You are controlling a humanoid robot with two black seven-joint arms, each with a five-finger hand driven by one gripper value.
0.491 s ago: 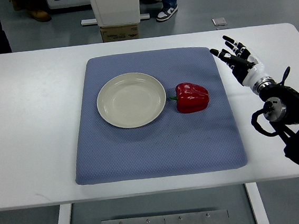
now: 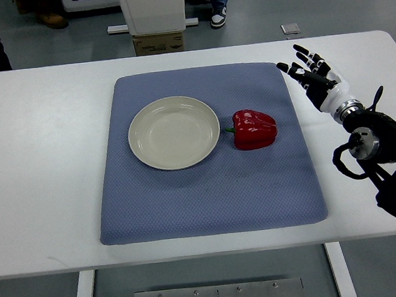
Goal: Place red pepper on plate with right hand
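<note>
Red and glossy, the pepper is seen lying on the blue mat, just beside the plate on its right, stem toward the rim. The right hand is held off the mat's far right corner, fingers spread and empty. The pepper should be approached from above and enclosed across its broad body before any lift is attempted.

I see bare mat between my right hand, fingers spread and holding nothing, and the pepper, with nothing standing in that gap. The plate sits just beside the pepper's left side, its bowl bare. White table lies open around the mat.
</note>
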